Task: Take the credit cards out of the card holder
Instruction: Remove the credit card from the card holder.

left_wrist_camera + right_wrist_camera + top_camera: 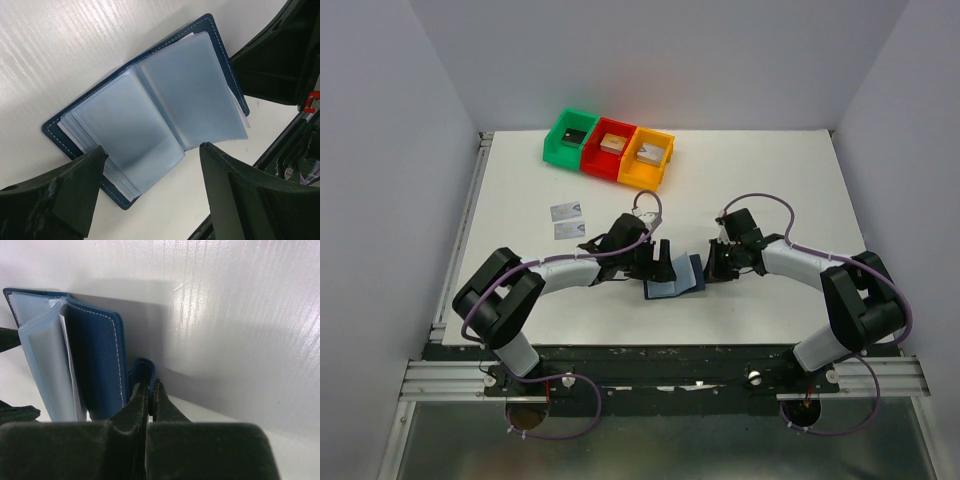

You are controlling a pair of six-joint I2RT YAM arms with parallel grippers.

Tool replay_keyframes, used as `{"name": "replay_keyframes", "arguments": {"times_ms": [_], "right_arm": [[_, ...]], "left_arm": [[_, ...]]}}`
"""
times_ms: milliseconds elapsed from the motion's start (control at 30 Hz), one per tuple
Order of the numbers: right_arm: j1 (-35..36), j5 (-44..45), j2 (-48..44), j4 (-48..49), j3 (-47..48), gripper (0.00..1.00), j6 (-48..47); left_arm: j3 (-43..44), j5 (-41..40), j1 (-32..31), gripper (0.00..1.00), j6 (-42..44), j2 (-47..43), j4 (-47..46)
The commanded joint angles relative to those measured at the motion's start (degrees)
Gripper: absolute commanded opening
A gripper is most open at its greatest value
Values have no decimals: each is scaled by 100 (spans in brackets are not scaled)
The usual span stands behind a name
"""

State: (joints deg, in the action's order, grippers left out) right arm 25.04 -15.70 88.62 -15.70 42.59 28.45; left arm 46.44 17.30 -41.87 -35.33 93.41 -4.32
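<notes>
The navy card holder (676,280) lies open on the table between my two grippers. In the left wrist view its pale translucent sleeves (150,107) fan up from the blue cover, and the two facing pages look bare. My left gripper (153,148) hangs open just over the holder's near corner, one finger on each side. My right gripper (150,386) is shut on the holder's small strap tab (142,367), holding that cover flap upright. Two silver-grey credit cards (566,211) (568,230) lie flat on the table behind the left arm.
Green (570,138), red (611,150) and orange (649,157) bins stand in a row at the back, each with a small block inside. White walls close in the table on the left, right and back.
</notes>
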Motion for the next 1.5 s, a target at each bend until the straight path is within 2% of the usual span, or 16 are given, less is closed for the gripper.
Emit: {"name": "replay_keyframes", "arguments": {"times_ms": [0, 900, 1000, 1233, 1467], "right_arm": [[1, -73, 182, 41, -31, 0, -67], [-8, 67, 77, -64, -137, 1, 91], [1, 173, -37, -169, -119, 8, 135], [-8, 375, -204, -433, -49, 37, 170], [-8, 630, -433, -688, -5, 50, 196]], "left_arm": [[102, 379, -85, 86, 167, 143, -104], [894, 757, -322, 86, 492, 705, 115], [946, 775, -313, 86, 483, 697, 89], [1148, 845, -375, 86, 518, 749, 115], [1342, 907, -445, 86, 571, 881, 186]]}}
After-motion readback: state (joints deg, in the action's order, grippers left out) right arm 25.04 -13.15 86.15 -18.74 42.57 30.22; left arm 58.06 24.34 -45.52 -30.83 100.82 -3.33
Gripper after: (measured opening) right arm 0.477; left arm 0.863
